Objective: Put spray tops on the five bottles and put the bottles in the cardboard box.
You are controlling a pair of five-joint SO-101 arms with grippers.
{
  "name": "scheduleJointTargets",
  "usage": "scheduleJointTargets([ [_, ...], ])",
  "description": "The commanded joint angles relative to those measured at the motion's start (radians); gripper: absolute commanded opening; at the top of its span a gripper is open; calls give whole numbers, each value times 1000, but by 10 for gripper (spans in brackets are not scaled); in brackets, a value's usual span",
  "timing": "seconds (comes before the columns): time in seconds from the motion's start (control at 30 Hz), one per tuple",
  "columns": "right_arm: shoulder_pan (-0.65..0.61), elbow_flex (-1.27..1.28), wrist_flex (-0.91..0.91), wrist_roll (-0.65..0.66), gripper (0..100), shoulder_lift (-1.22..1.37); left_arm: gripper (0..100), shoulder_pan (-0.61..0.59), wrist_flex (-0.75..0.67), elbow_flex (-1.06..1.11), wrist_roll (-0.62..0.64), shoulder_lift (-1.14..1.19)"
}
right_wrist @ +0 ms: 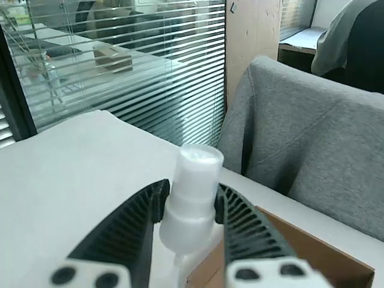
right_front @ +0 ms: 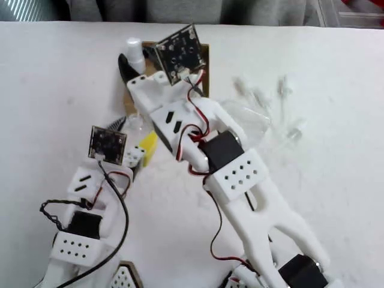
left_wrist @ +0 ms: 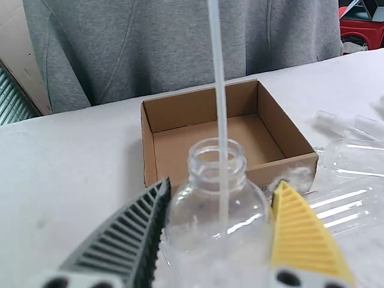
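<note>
Hanging inside bottle [left_wrist: 195, 219]: spray top [right_wrist: 191, 198] tube [left_wrist: 219, 90]

No legible text or labels anywhere.

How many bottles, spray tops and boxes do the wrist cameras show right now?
Bottles: 3, one bottle in the left gripper, two lying beside the cardboard box.
Spray tops: 3, one spray top in the right gripper, two loose on the table.
Cardboard box: 1
Total: 7
</note>
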Motion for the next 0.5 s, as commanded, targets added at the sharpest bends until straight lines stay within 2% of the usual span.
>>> scheduleJointTargets([
  [0.0, 30, 78, -105, -6, 18, -39, 252, -10, -26, -12, -9, -21],
  [0.17, 25, 163, -226, -8, 17, -41, 252, -10, -26, -14, -9, -21],
  [0.4, 4, 161, -166, -20, 17, -45, 252, -10, -28, -14, -9, -21],
  [0.47, 5, 161, -143, -106, 17, -68, 252, -10, -28, -14, -9, -21],
])
